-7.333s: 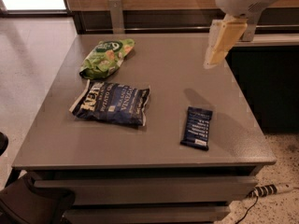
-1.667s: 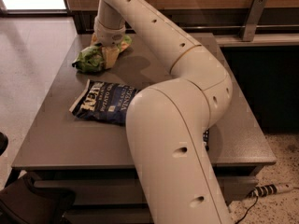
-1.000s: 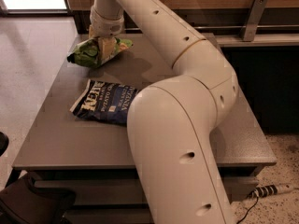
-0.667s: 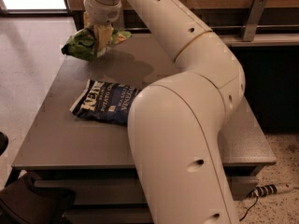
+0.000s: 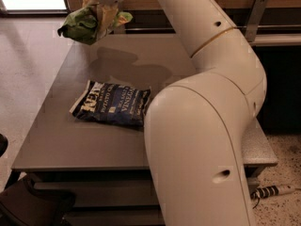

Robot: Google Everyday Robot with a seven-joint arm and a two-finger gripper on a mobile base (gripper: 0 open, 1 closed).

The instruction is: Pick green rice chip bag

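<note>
Upper left of frame: the end effector is clamping shut on the green rice chip bag, holding it in the air above the bench. Grip looks to be across the middle, but the crinkly bag risks slipping and dropping by the blue chip bag.

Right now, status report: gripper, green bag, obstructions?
Gripper at top left, shut on green rice chip bag. Bag held in the air above table. Blue chip bag flat on table, apart, not in the way.

Cream tool, top left, holds the green rice chip bag; other bag dark blue, white-lettered.
</note>
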